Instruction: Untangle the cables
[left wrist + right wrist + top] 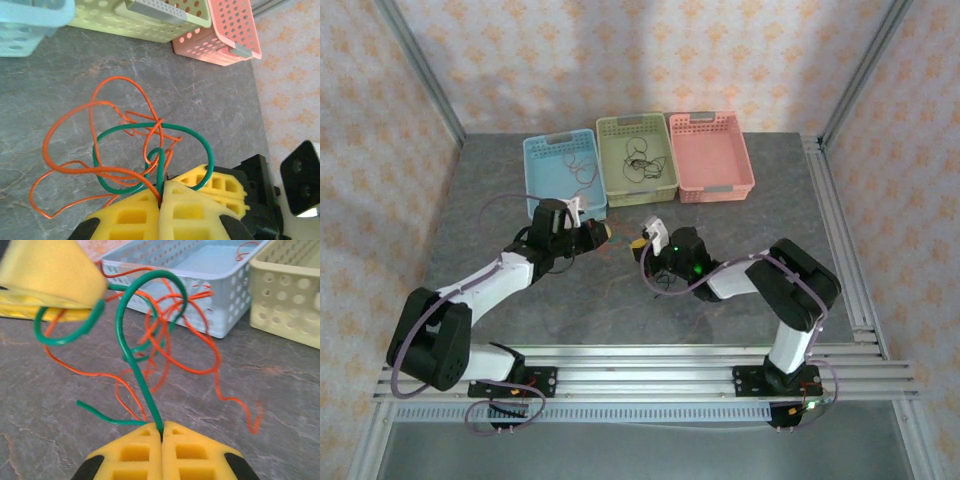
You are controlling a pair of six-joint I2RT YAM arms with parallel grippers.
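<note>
Currently the tangle of cables [150, 150] is held up between the two pincers, just above the bench [500, 190], near its middle and in front of the baskets. The left pincer [160, 194] is closed on the green cable [202, 145], with the wire pinched at the seam of the yellow pads. The right pincer [161, 432] is likewise clamped on a green strand, judged to be another stretch of the same cable. The orange cable [70, 117] is looped several times through the green loops. Whether any orange strand is also caught in the left pads cannot be told.

The step is judged to be pulling green free of orange. The pincers should be drawn apart slowly and level, so that the green loops are straightened and the orange is left to slide off. Grip should be kept firm, since thin wire held at the pad seam can slip. If the crossing at the centre is seen to tighten, the pull should be stopped and one end regrasped nearer the knot.

An orange cable is already lying in the blue basket [545, 150], and dark ones in the green basket [605, 128].
</note>
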